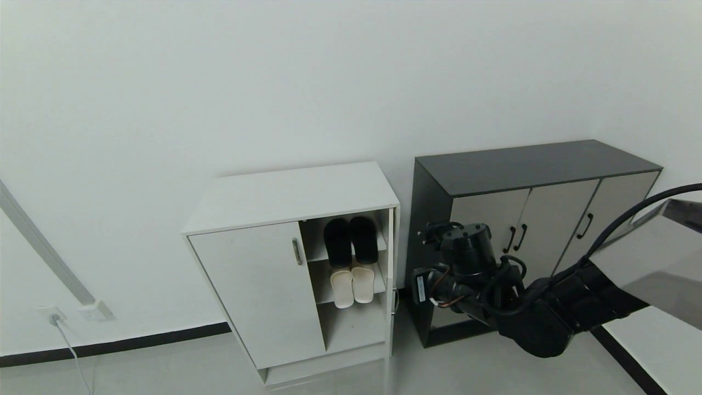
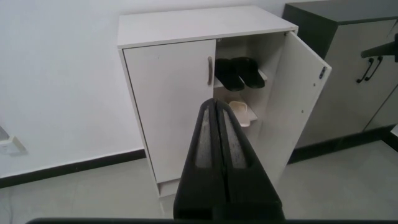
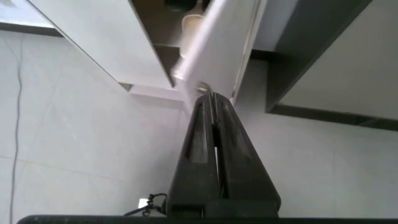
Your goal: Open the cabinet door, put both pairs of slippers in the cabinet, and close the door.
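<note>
Lastly, caught right gripper (image 3: 213,98), fingers pinched together, just short of upright open cabinet door (image 3: 217,50) dead ahead; left gripper (image 2: 216,104), likewise together, well farther back.

Two cabinets: one white cabinet (image 1: 290,197) and one dark cabinet (image 1: 526,164). The white cabinet has two doors, one shut door (image 1: 258,291) and one open door (image 2: 305,99); the dark cabinet shows three grey doors (image 1: 554,219). Four slippers in two pairs: one black pair (image 1: 351,241), one cream pair (image 1: 352,286).
</note>
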You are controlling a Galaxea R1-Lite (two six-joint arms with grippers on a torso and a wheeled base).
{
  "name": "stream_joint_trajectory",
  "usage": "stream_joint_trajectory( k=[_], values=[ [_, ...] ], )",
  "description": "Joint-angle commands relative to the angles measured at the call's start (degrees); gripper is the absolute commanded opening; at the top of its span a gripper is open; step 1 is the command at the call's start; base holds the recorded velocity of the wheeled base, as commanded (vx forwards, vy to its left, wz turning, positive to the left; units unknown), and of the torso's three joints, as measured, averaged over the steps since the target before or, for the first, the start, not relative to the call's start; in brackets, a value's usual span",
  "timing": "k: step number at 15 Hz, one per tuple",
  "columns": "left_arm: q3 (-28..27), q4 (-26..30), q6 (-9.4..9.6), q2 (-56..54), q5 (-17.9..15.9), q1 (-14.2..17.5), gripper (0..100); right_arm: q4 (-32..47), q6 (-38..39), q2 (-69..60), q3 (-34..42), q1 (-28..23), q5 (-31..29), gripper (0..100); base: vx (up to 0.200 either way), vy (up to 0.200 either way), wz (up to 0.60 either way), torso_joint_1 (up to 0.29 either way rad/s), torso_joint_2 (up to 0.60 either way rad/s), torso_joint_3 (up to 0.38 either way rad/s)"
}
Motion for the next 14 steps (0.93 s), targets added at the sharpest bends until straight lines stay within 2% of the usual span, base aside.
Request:
stream_joint_trajectory(
  k=[1, 5, 9, 14],
  values=[
    [0.01, 0.02, -0.01, -0.01, 0.0, 0.01, 0, -0.05, -0.1, -0.69, 0.56, 0.24, -0.04, 0, 0.0, 0.0, 0.0, 0.0, 0.0, 0.0],
    [0.01, 0.02, -0.01, -0.01, 0.0, 0.01, 0, -0.67, -1.33, -0.78, 2.23, 0.24, 0.05, 0, 0.0, 0.0, 0.6, 0.004, 0.0, 0.0],
    [0.01, 0.02, 0.08, -0.01, 0.0, 0.01, 0, -6.29, -3.53, -0.78, 5.48, 0.06, 0.05, 0, 0.0, 0.0, 0.0, 0.0, 0.0, 0.0],
    [0.01, 0.02, -0.01, -0.01, -0.18, 0.01, 0, -8.14, -5.2, -2.8, 7.94, -1.52, -0.83, 0, 0.2, 0.0, 0.0, -0.007, 0.0, 0.002]
  ],
)
